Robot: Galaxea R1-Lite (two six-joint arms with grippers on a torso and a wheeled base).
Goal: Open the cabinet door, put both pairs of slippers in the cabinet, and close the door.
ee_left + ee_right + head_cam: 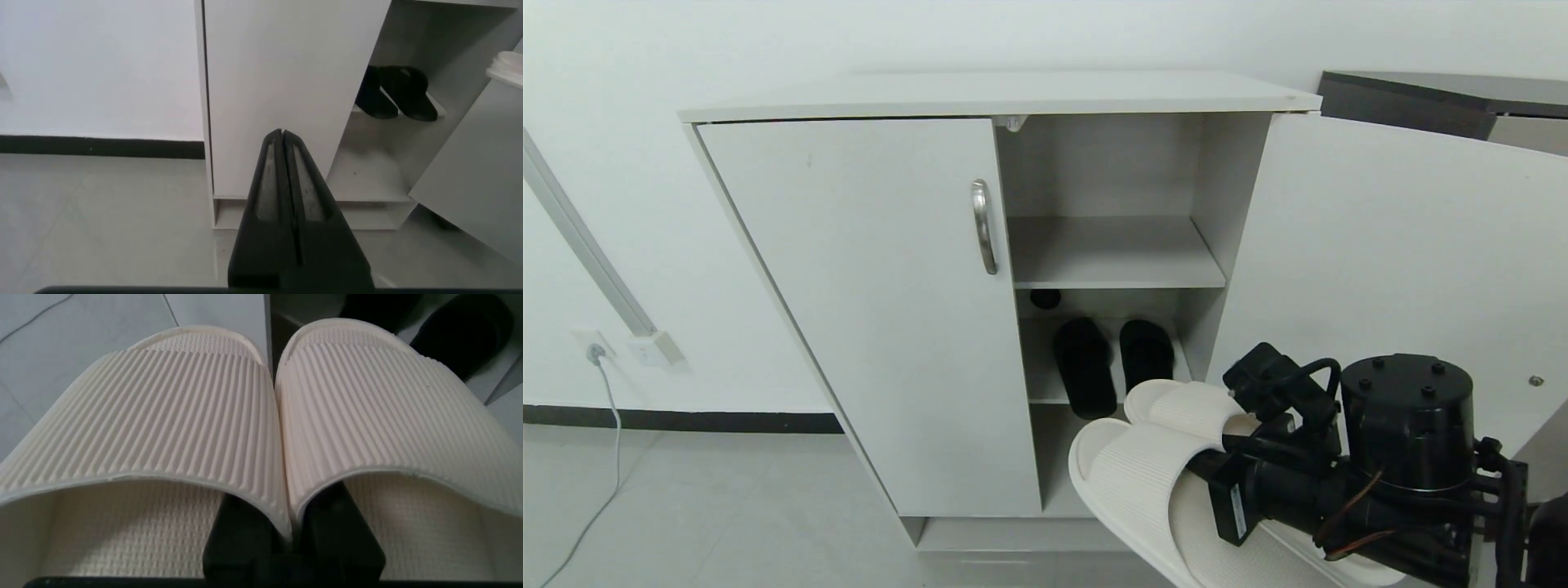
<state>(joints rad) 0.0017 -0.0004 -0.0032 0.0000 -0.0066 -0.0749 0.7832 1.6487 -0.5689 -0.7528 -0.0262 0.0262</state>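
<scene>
The white cabinet [866, 310] stands with its left door shut and its right door [1388, 261] swung wide open. A pair of black slippers [1112, 359] lies on the middle shelf inside, also seen as black slippers [398, 91] in the left wrist view. My right gripper [1241, 453] is shut on the pair of white ribbed slippers [1152, 457], holding them side by side just in front of the open compartment, toes toward the cabinet. Up close the white slippers [270, 425] sit pressed together over the fingers. My left gripper [282, 139] is shut with nothing in it, low before the closed door.
The upper shelf [1111, 253] is bare, and a small dark object [1045, 299] sits at the back under it. A bottom compartment [364, 175] lies below the black slippers. A wall socket with a cable [596, 353] is at the left. Grey floor [686, 506] spreads before the cabinet.
</scene>
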